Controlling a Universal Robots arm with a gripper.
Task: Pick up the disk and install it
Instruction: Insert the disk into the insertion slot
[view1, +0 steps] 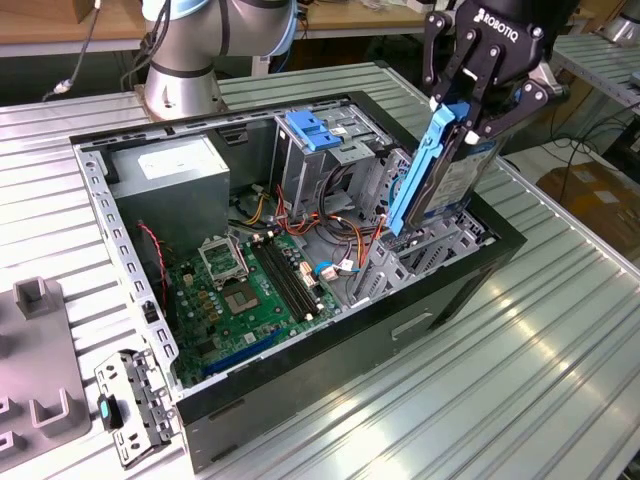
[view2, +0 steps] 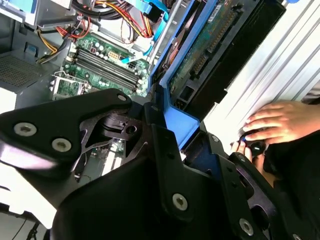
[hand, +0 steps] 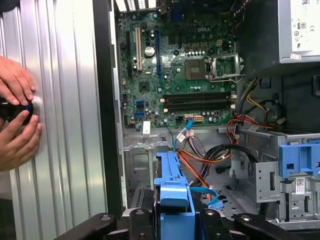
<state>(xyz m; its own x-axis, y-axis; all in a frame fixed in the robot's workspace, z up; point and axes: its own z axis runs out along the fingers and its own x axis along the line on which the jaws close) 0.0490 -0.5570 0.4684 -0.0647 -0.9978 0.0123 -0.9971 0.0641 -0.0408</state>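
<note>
Blue-framed, the disk hangs tilted, clamped in the gripper, over the case at its bay corner (orange cables nearby); misaligned, it could jam or snag them.

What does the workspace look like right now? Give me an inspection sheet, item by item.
Surface: ribbed metal table with an open computer case lying on it.
Job's things: disk in its blue bracket, tilted, lower end at the drive bay.
Clutter: grey fixture blocks and a loose metal bracket beside the case, on the exterior view's left.
Grippers: gripper shut on the disk's upper end.
Cables: red, orange and yellow wires loose beside the motherboard.
Surroundings: a person's hands on a dark knob on the table beside the case.
</note>
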